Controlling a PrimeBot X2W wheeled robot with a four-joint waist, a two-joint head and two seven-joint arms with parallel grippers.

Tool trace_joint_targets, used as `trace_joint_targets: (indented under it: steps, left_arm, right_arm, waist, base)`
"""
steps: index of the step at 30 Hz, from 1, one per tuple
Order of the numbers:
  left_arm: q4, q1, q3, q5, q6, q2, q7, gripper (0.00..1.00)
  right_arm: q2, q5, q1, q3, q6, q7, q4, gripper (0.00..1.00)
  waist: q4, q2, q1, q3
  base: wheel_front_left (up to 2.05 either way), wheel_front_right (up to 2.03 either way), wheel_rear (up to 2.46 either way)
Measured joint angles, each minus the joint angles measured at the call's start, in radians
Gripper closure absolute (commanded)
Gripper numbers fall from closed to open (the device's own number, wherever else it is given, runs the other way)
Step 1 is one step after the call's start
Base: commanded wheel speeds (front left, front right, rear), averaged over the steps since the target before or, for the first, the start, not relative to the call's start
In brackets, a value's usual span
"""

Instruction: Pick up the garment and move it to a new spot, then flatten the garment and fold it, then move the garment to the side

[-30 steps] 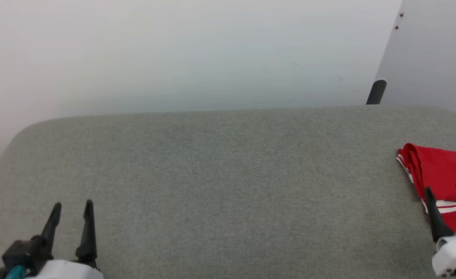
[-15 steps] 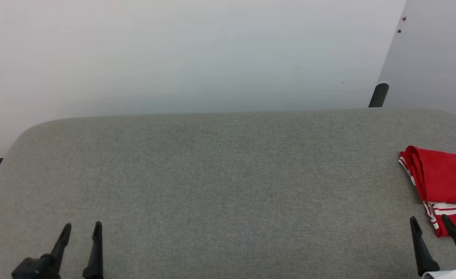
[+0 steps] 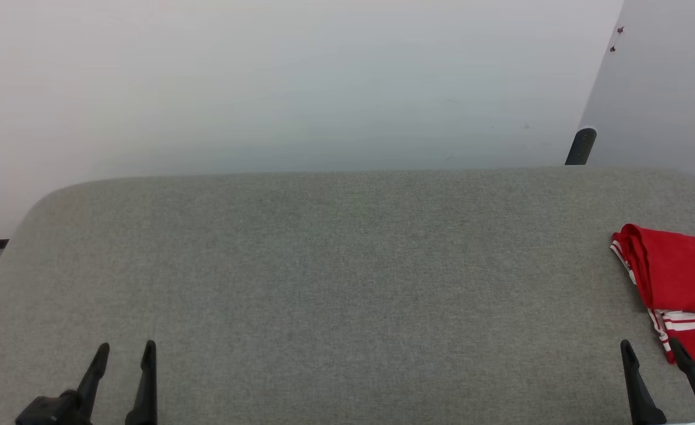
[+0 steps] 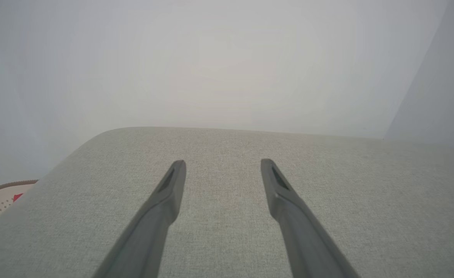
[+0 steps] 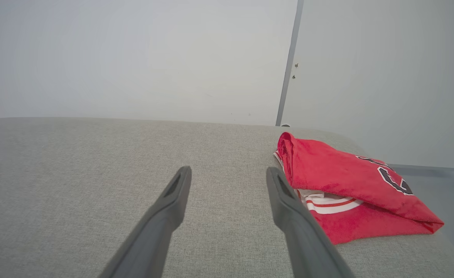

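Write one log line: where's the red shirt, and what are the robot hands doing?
garment: folded, far right | left end effector: open, empty | right end effector: open, empty, near garment

I count two grippers, the left gripper and the right gripper, with two fingers each. One garment lies ahead and to the right of the right gripper. One counter carries it, and one black post stands beyond.

L gripper low left, fingers apart, empty, R gripper low right, fingers apart, empty
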Motion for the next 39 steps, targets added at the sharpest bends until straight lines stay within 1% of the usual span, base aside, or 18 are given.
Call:
trace_joint_targets:
  steps: [6,7,13,28,39]
  left_arm:
    - [-0.005,0.002,-0.001,-0.003,0.000,0.000,0.000,0.00]
    - [-0.007,0.002,0.000,-0.002,0.000,0.000,0.000,1.00]
    - [0.039,0.024,-0.007,-0.010,0.000,-0.037,0.006,1.00]
    - [0.045,-0.003,0.002,-0.253,0.000,-0.069,0.080,1.00]
    - [0.046,-0.032,0.009,-0.413,0.000,-0.092,0.123,1.00]
  right_arm:
    - [0.001,0.002,0.001,0.003,0.000,-0.001,0.001,0.00]
    - [0.000,0.003,0.001,0.003,0.000,-0.002,0.002,1.00]
    - [0.024,0.012,0.016,0.011,0.000,0.006,0.051,1.00]
    - [0.051,0.282,-0.011,0.004,0.000,0.058,0.072,1.00]
    - [0.068,0.454,-0.048,-0.004,0.000,0.090,0.082,1.00]
  waist:
    - [0.003,0.0000,0.0000,0.003]
    - [0.003,0.0000,0.0000,0.003]
    - [0.003,0.0000,0.0000,0.004]
    - [0.002,0.0000,0.0000,0.013]
    - [0.001,0.0000,0.0000,0.019]
  base:
    - [0.00,0.00,0.00]
    - [0.00,0.00,0.00]
    - [0.00,0.00,0.00]
    - [0.00,0.00,0.00]
    - [0.00,0.00,0.00]
